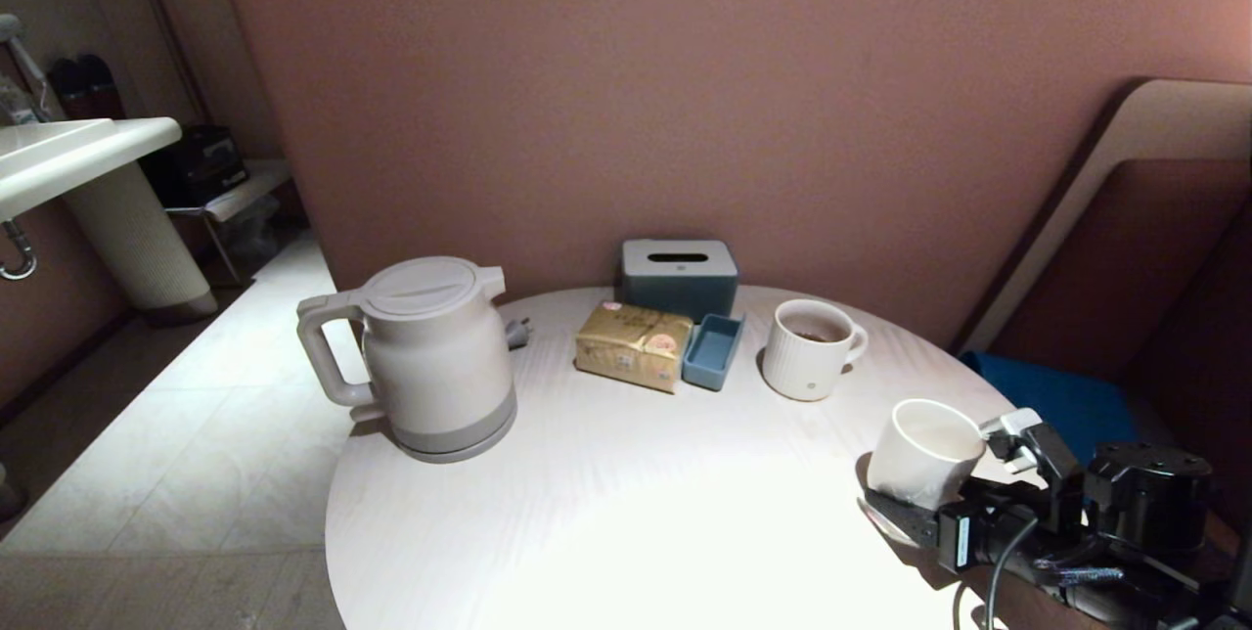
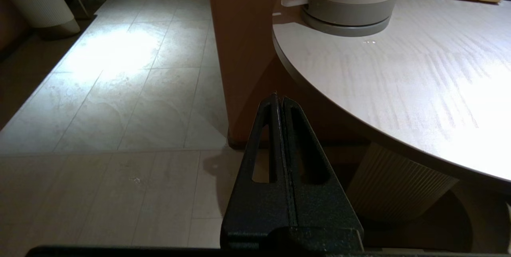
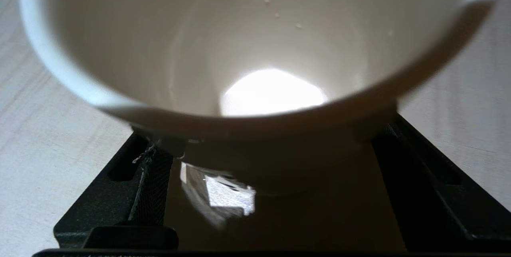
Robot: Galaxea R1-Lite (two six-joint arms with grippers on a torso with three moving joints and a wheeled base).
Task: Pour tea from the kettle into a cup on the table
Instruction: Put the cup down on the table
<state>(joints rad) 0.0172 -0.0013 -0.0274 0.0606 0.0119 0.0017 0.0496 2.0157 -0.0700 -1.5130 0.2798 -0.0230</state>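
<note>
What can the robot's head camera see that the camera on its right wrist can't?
Only the head view shows the kettle, the ribbed mug, the grey box, the blue tray and the yellow packet. Only the right wrist view shows the inside of the cup: a few droplets, no tea. Both show the cup upright between the fingers of the right end effector, on the table.

Dim, reddish room; a bright glare pool washes out the round white wood-grain table [image 1: 626, 513] at its near edge. The white plastic kettle [image 1: 435, 356] casts soft shadow. The right wrist view looks blurred, perhaps overexposed.
</note>
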